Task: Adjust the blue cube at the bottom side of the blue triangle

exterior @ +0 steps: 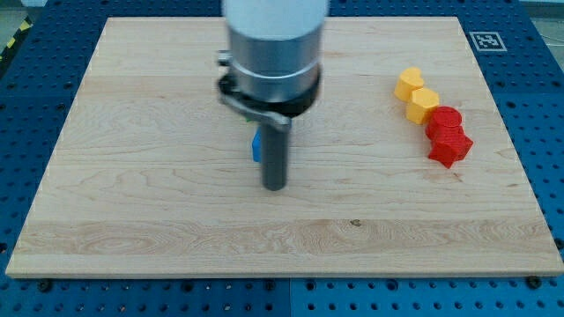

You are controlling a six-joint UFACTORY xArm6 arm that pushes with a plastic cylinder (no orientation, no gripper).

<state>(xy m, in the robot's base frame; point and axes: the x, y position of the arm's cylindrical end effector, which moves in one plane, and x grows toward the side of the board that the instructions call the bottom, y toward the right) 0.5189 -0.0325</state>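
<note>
My tip rests on the wooden board near its middle. A blue block shows only as a thin sliver at the left edge of the rod, partway up; its shape cannot be made out. The rod and the arm's grey body hide whatever else lies behind them, so I see only one blue block and cannot tell the cube from the triangle.
At the view's right, two yellow blocks and two red blocks lie in a slanting row. The wooden board sits on a blue perforated table. A marker tag is at the top right corner.
</note>
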